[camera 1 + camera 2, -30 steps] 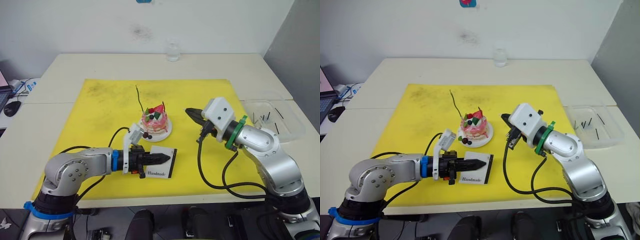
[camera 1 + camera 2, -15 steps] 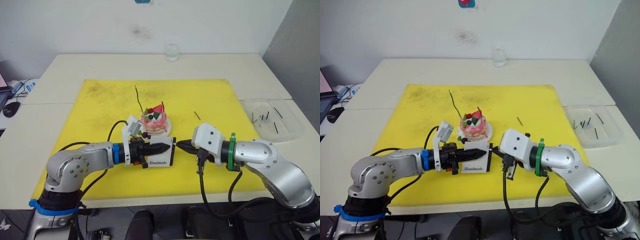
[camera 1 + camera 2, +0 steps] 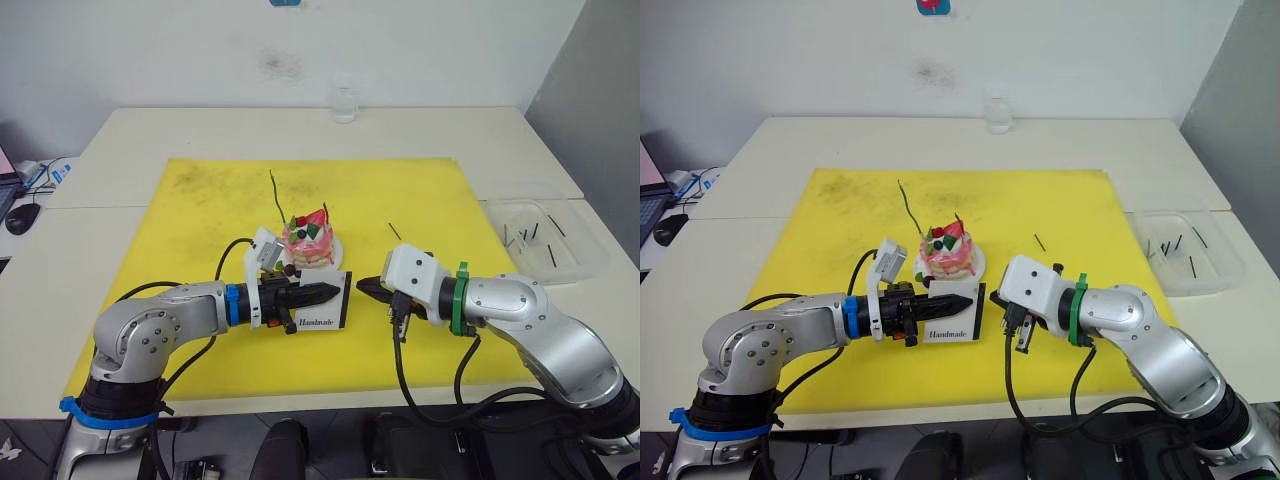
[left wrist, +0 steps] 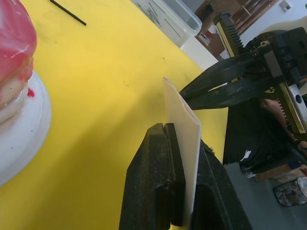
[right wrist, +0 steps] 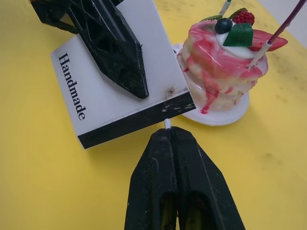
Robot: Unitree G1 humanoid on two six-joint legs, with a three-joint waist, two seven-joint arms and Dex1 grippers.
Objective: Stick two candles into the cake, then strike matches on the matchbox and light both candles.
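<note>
Match at the strip
Left gripper (image 3: pixel 325 293) clamps matchbox (image 5: pixel 122 96); right gripper (image 5: pixel 169 132) pinches match (image 5: pixel 167 123), tip touching strip. Risk: short grip, match could snap or slip.

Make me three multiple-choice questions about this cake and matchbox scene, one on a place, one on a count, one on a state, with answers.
1. Where does the loose match lie?
A. on the yellow mat, beside the cake
B. on the cake's plate
C. on top of the matchbox

2. How many candles stand in the cake?
A. none
B. one
C. two

3. How is the matchbox held?
A. lying flat, untouched
B. clamped in the left gripper
C. clamped in the right gripper

Answers:
1 A: it rests on the bare yellow mat, to the cake's right.
2 C: a green candle and a reddish candle rise from the cake.
3 B: the left gripper pinches the box, while the right gripper holds a match against its black strip.
</note>
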